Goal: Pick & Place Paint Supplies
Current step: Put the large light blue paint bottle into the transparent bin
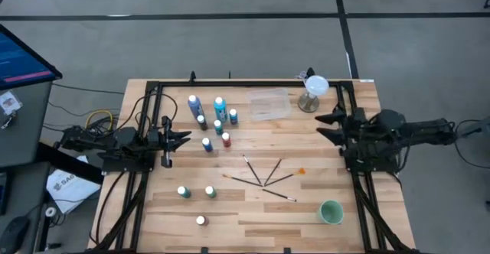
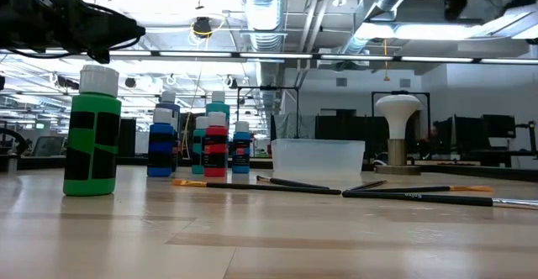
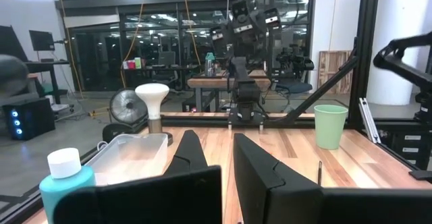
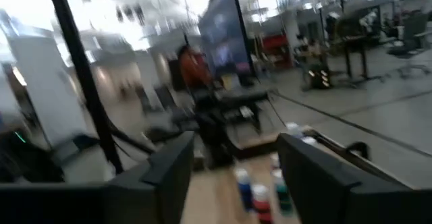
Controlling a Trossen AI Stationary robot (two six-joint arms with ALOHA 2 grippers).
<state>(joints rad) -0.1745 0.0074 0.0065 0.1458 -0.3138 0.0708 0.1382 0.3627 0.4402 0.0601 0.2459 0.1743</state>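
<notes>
- My left gripper (image 1: 186, 138) hovers with fingers spread, empty, just beside the cluster of small white-capped paint bottles (image 1: 213, 120).
- My right gripper (image 1: 325, 126) is moving, half open, thin dark-handled paintbrushes (image 1: 264, 179) lying between us.

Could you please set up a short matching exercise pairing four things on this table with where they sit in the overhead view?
Things:
1. green cup
2. white-topped stand
3. paintbrushes
4. clear container

Places:
A. far edge, near the right arm
B. near right corner
C. far side, just left of the stand
D. fanned out mid-table, toward the near side

Pairs: 1-B, 2-A, 3-D, 4-C
</notes>
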